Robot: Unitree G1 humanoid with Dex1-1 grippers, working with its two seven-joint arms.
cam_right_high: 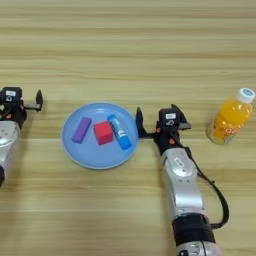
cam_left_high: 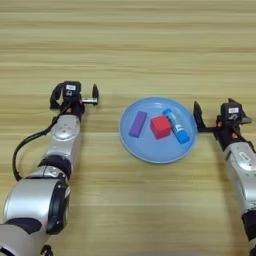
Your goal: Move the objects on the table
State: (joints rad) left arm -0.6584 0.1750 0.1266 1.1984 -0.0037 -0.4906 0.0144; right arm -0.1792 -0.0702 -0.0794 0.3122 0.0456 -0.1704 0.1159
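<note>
On the plate [cam_left_high: 150,150] lie the purple block [cam_left_high: 138,124], cube [cam_left_high: 160,127] and glue stick [cam_left_high: 176,126], probably light, rigid, best pinched across short sides; both the left gripper [cam_left_high: 75,96] and the right gripper [cam_right_high: 157,119] are spread wide, empty.

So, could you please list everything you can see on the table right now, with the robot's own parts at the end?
plate: one, light blue, round, centre of the table.
purple block: one, flat, on the plate's left part.
red cube: one, middle of the plate.
glue stick: one, blue and white, lying on the plate's right part.
bottle: one, orange drink, white cap, far right, upright.
table: one, light wood.
left gripper: one, black, left of the plate, fingers open.
right gripper: one, black, beside the plate's right rim, fingers open.
</note>
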